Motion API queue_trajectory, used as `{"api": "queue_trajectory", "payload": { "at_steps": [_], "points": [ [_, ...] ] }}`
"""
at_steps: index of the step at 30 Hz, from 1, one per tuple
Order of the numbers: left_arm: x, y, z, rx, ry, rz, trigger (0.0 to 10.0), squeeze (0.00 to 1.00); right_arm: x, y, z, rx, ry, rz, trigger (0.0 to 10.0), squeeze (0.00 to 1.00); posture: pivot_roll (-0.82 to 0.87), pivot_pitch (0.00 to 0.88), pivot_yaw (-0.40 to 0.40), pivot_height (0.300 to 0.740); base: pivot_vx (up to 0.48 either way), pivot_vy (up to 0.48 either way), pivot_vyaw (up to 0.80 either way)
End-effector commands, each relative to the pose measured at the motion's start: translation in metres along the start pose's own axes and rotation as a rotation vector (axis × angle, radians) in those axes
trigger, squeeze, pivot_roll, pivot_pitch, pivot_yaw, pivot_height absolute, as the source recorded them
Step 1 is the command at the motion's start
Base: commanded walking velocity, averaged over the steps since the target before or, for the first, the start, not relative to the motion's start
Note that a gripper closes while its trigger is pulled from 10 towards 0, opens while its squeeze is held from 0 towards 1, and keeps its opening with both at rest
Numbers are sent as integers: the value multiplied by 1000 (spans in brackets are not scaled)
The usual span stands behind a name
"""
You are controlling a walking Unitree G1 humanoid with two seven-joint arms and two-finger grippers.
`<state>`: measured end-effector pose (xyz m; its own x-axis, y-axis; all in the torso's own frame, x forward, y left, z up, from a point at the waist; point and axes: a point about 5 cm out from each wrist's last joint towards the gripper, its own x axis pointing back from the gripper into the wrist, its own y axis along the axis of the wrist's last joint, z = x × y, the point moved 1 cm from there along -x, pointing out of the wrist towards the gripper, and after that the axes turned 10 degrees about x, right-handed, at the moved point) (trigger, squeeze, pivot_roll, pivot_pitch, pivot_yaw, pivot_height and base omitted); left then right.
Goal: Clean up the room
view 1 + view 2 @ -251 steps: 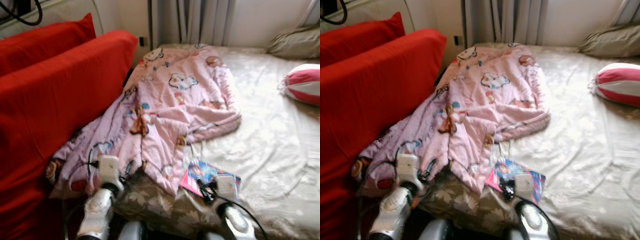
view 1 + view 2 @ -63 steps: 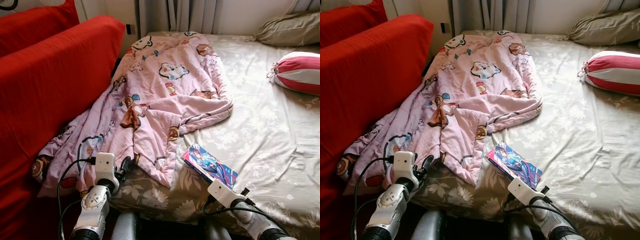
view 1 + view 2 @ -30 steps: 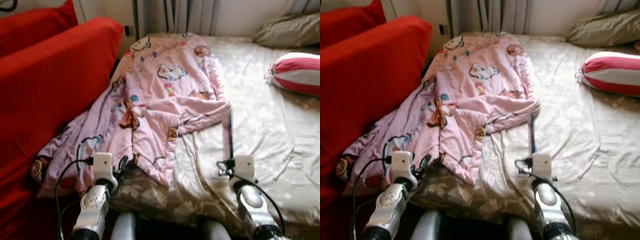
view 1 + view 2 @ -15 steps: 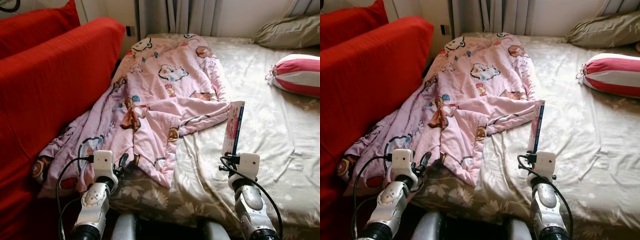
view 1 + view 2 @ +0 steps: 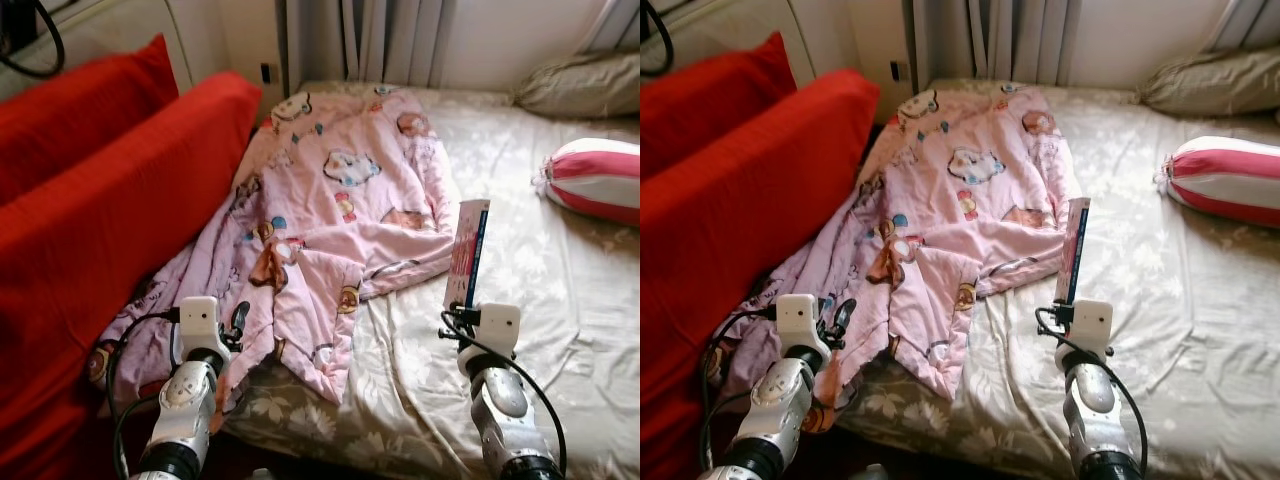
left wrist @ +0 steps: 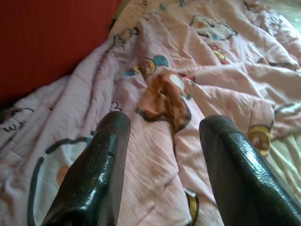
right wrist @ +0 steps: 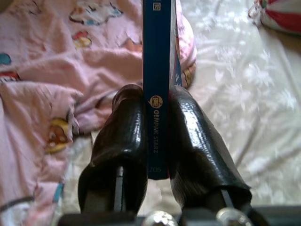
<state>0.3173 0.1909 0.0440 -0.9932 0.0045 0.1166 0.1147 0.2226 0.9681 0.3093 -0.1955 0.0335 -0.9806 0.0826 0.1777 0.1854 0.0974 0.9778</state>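
A thin book [image 5: 467, 253] with a blue spine and pink cover stands upright above the bed, lifted off the sheet. My right gripper [image 7: 157, 101] is shut on the book [image 7: 158, 70], its black fingers [image 7: 124, 132] pressing both covers. A pink cartoon-print blanket [image 5: 335, 210] lies crumpled across the left part of the bed and hangs over the near edge. My left gripper [image 6: 162, 136] is open just above the blanket [image 6: 188, 84], with nothing between its fingers [image 6: 101, 165].
A red sofa [image 5: 100, 210] stands close along the left of the bed. The beige floral sheet [image 5: 570, 280] is bare at the right. A red-and-white striped cushion [image 5: 595, 180] and an olive pillow [image 5: 580, 85] lie at the far right. Curtains [image 5: 390, 40] hang behind.
The book, flat on the sheet earlier, was gripped and raised upright by my right gripper. Since half a second ago the camera has tilted; the grippers have risen.
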Motion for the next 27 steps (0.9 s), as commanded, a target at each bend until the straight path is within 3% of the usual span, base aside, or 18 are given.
{"api": "queue_trajectory", "payload": {
  "at_steps": [1, 13, 17, 22, 27],
  "points": [
    [1, -1, 8, 4, 26, 2, 10000, 0, -2, 10, -3, -5, -6, -48, 10000, 0, 59, 5, -30, 740, 0, 0, 0],
    [6, -8, -1, 26, -1, 2, 10000, 0, -1, 1, -10, 27, -84, 8, 10000, 0, 56, 0, -30, 740, 0, 0, 0],
    [6, -8, 0, 26, -3, 0, 10000, 0, 1, -3, -10, -20, -87, 22, 10000, 0, 56, 0, -27, 740, 0, 0, -628],
    [5, -9, -4, 19, -17, 4, 10000, 0, 3, -8, -10, -8, -95, 41, 10000, 0, 53, 0, -25, 740, 0, 0, -673],
    [3, -7, -7, 19, -33, -6, 10000, 0, 3, -6, -11, -19, -120, 31, 10000, 0, 44, 13, -31, 740, 0, -295, -394]
  ]
}}
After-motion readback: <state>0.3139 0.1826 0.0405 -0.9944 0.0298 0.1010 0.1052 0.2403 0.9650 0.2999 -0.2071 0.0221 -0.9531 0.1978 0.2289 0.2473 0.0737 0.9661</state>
